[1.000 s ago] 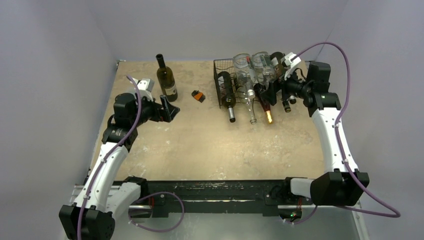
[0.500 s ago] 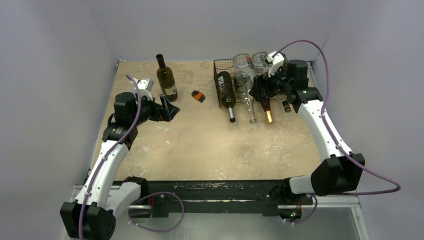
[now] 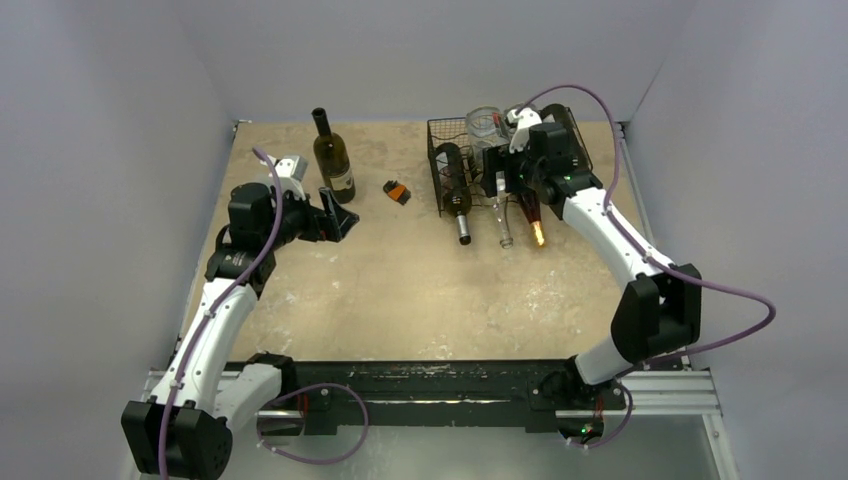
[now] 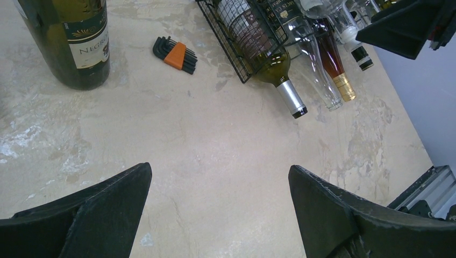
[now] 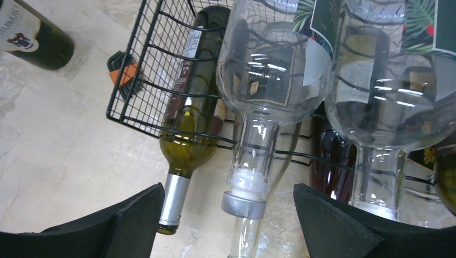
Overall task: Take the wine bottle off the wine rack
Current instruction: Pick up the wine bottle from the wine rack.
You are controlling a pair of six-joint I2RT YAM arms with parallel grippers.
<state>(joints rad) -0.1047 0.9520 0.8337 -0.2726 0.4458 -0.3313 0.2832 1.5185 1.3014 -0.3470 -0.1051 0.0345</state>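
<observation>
Top view first. The wine rack (image 3: 437, 165) sits on the far right part of the table (image 3: 400, 290), stuffed with bottles lying down, necks poking out toward the near side. The right gripper (image 3: 508, 172) hangs right over the front of the rack, and that arm covers the rack's right half, so I can't count what's in there. The clear wine bottle (image 3: 484, 125) is up on the top tier, its base showing just beside the wrist. The left gripper (image 3: 340, 222) is well apart from all this on the left side, just beside an upright dark bottle (image 3: 333, 160). A little orange-and-black hex key set (image 3: 397, 191) lies between that bottle and the rack.

Left wrist view: the jaws are spread wide with only bare tabletop between them, so it's holding nothing. The upright dark bottle is at top left, the hex keys are next to it, then comes the rack corner with a green bottle (image 4: 279, 80) and a gold-capped bottle (image 4: 334, 72) sticking out.

Right wrist view: these jaws gape wide too, gripping nothing. The silver-capped neck of the clear wine bottle shows in the gap between the fingers, and I can't tell whether either pad touches it. A second clear bottle (image 5: 387, 102) lies touching it on the right. The green bottle lies on the tier below to the left, and another neck runs right underneath, so it's crowded.
</observation>
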